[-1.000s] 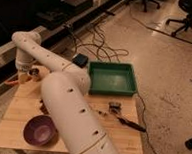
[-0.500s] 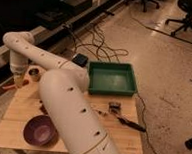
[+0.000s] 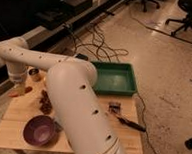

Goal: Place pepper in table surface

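Note:
My gripper (image 3: 18,87) is at the far left end of the white arm, well above the left edge of the light-wood table surface (image 3: 21,117). It is shut on the pepper (image 3: 14,92), a slim orange-red piece that sticks out to the left just under the gripper. I cannot tell whether the pepper touches the tabletop. The thick white arm crosses the middle of the table and hides much of it.
A purple bowl (image 3: 40,130) sits at the front left, with a dark brown bumpy cluster (image 3: 46,103) behind it. A small metal cup (image 3: 34,75) stands near the gripper. A green tray (image 3: 114,78) is at the back right, with a small dark object (image 3: 114,107) and a black-handled tool (image 3: 131,124) nearby. Cables lie on the floor.
The gripper has swung left from beside the cup towards the table's left edge, carrying the pepper. Nothing else on the table has moved.

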You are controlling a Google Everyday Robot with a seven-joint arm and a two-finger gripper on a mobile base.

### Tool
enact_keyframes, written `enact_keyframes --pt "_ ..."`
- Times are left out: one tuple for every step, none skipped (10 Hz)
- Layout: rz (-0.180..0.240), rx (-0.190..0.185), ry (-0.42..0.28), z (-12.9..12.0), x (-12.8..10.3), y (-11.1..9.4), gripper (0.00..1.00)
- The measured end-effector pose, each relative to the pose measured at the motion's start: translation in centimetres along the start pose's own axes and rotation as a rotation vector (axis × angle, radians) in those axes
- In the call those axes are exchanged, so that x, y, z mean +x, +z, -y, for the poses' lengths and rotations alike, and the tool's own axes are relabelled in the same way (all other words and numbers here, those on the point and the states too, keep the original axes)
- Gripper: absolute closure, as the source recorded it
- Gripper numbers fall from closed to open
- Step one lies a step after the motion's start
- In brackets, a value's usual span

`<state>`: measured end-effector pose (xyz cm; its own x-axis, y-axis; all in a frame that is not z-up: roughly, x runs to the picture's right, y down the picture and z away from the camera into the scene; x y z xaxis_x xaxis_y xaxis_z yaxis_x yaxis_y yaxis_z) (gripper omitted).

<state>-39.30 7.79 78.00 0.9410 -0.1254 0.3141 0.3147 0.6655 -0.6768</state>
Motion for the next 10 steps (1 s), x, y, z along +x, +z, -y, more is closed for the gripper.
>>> enact_keyframes --pt "-0.013 0.009 -0.009 -0.2 -0.6 0.0 1.0" --pt "-0.023 0.017 0.004 -0.6 -0.7 -0.5 1.0" --pt "-0.036 0.044 0.037 -0.9 0.7 -0.9 1.0" --pt "-0.025 0.065 0.058 -1.1 2.0 -1.2 1.0" --pt "-0.019 0.084 0.061 -0.9 2.7 -1.3 1.0" --pt "-0.002 0.097 0.057 -0.4 3.1 -1.1 1.0" --pt "0.009 0.105 0.05 0.2 3.5 -0.7 1.0" --pt "0.022 0.117 0.049 0.7 4.1 -0.4 1.0" --pt "0.033 0.124 0.045 1.2 4.6 0.2 1.0" --pt "0.045 0.13 0.038 2.0 5.4 0.8 1.0"
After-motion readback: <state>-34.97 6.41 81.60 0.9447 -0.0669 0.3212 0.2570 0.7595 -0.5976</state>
